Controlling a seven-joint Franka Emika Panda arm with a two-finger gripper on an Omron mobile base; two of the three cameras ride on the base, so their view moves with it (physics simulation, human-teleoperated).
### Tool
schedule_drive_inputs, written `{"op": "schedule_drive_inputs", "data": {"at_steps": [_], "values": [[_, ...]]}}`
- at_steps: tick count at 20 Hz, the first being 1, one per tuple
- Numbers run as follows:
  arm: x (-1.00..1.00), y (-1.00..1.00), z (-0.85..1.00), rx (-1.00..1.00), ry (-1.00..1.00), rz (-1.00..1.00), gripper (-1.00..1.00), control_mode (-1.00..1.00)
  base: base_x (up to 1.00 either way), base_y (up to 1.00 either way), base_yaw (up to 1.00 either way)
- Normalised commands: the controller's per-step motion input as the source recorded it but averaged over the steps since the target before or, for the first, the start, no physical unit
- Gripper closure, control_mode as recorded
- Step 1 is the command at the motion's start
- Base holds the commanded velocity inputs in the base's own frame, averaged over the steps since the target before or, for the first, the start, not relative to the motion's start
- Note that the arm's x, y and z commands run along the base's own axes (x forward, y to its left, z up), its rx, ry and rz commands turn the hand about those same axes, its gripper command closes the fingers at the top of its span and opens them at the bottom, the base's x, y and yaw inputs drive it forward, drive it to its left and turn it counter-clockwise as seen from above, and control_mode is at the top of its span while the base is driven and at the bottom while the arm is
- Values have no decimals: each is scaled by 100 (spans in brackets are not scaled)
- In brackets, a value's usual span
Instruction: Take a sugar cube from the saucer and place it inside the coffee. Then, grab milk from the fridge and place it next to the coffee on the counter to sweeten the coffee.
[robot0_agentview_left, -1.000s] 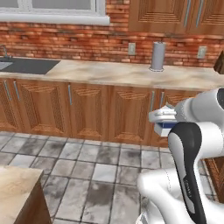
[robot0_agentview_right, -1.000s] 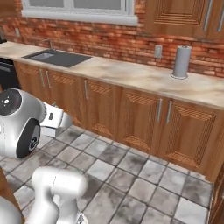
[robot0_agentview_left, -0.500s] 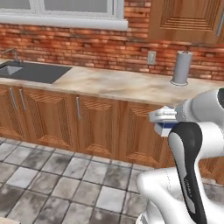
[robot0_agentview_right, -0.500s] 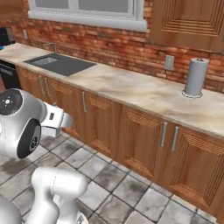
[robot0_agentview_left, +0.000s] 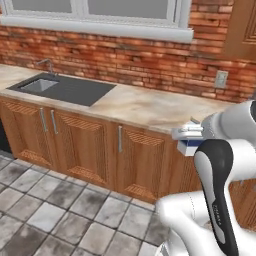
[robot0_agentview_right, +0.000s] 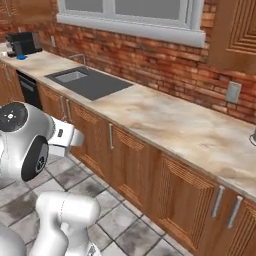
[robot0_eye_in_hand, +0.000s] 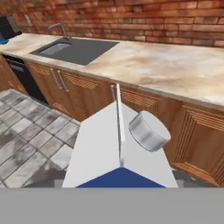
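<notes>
Milk: the small white carton with a blue lower part and a round grey cap (robot0_eye_in_hand: 120, 153) sits right in front of the hand camera, its gabled top ridge pointing away toward the cabinets; in the left base view the same carton (robot0_agentview_left: 189, 141) shows at the end of the arm, level with the counter's edge and in front of it.
Claw: the two-finger gripper (robot0_agentview_left: 192, 137) is clamped on the milk carton, its jaws standing wide across the carton's body.
Counter: the beige, brown-veined marble top (robot0_agentview_right: 170, 127) runs along the red brick wall over brown wooden cabinets with steel bar handles (robot0_agentview_left: 85, 145).
Sink: a dark grey basin with a steel tap (robot0_agentview_right: 87, 82) is set into the counter, left of the arm.
Coffee machine: a tall black machine (robot0_agentview_right: 24, 44) stands at the far left end of the counter.
Saucer: a bright blue spot (robot0_agentview_right: 20, 57), probably the flat disc, lies just beside the machine's base; too small to tell more.
Floor: grey stone tiles (robot0_agentview_left: 45, 210) lie before the cabinets.
</notes>
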Motion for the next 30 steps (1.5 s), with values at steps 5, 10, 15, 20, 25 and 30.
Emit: {"op": "schedule_drive_inputs", "data": {"at_steps": [5, 10, 15, 20, 25, 30], "values": [[0, 0, 0, 0, 0, 0, 100, 100, 100, 61, 29], [0, 0, 0, 0, 0, 0, 100, 100, 100, 87, 23], [0, 0, 0, 0, 0, 0, 100, 100, 100, 97, 18], [0, 0, 0, 0, 0, 0, 100, 100, 100, 100, 11], [0, 0, 0, 0, 0, 0, 100, 100, 100, 99, 7], [0, 0, 0, 0, 0, 0, 100, 100, 100, 91, 1]]}}
